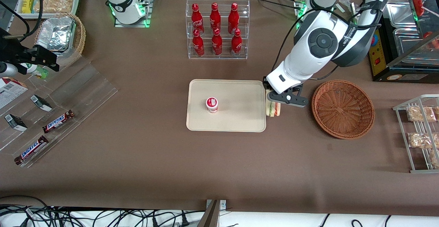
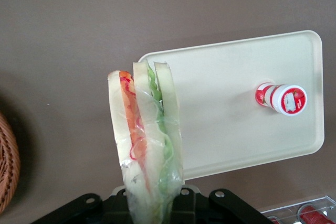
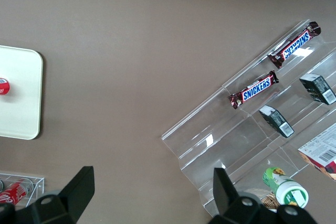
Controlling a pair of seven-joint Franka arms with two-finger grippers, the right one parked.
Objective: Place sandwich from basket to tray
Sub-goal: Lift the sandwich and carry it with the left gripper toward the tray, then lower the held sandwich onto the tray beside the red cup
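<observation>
The sandwich [image 2: 144,145] hangs from the gripper [image 1: 274,107], its wrapped narrow end pinched between the jaws and its layered pale bread, red and green filling pointing down toward the table. In the front view the sandwich [image 1: 273,109] is in the air just at the edge of the tray [image 1: 236,124] that faces the working arm's end of the table, between the tray and the basket [image 1: 343,108], which holds nothing. The wrist view shows the sandwich's wide end over the rounded corner of the tray [image 2: 226,145]. A small red-and-white cup [image 1: 212,104] stands near the tray's middle. The left arm reaches down from the table's working-arm end, its white wrist tilted toward the tray, and the gripper body sits above the sandwich.
</observation>
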